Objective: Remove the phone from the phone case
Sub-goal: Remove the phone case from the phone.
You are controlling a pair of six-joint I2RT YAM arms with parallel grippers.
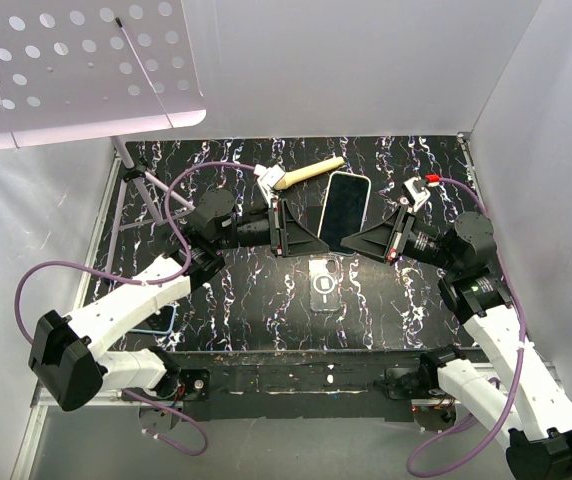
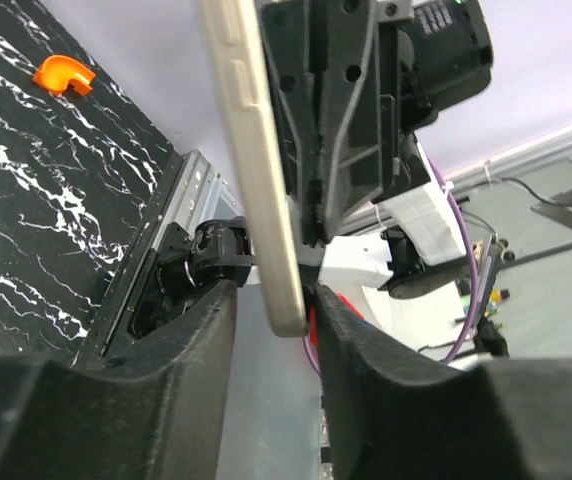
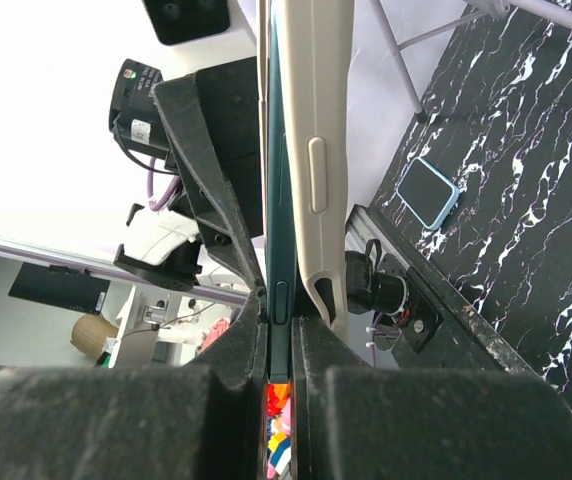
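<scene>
hanging between the arms: the phone [image 1: 346, 200], dark screen turned to the overhead camera, is held over the far middle of the black marbled table [image 1: 236, 290].
phone case: a cream phone case [image 2: 256, 150] runs along the phone's side; in the right wrist view the phone's teal edge lies just beside the cream rim.
right gripper: the right gripper [image 1: 354, 240] comes in from the right, its fingers [image 3: 166, 420] pinched tight on the phone's thin teal edge, with the cream rim ending at the top of one finger.
left gripper: the left gripper [image 1: 316, 243] comes in from the left, its jaws partly apart on either side of the case's lower end. slivers of background show on both sides, and i cannot tell whether the pads press on it.
on the table, near side: a clear case [image 1: 326, 283] with a ring on it lies flat, just below the held phone.
far side: a wooden-handled tool [image 1: 311, 173] lies at an angle.
left side: a second phone [image 1: 158, 320] in a blue case, partly hidden by the left arm.
</scene>
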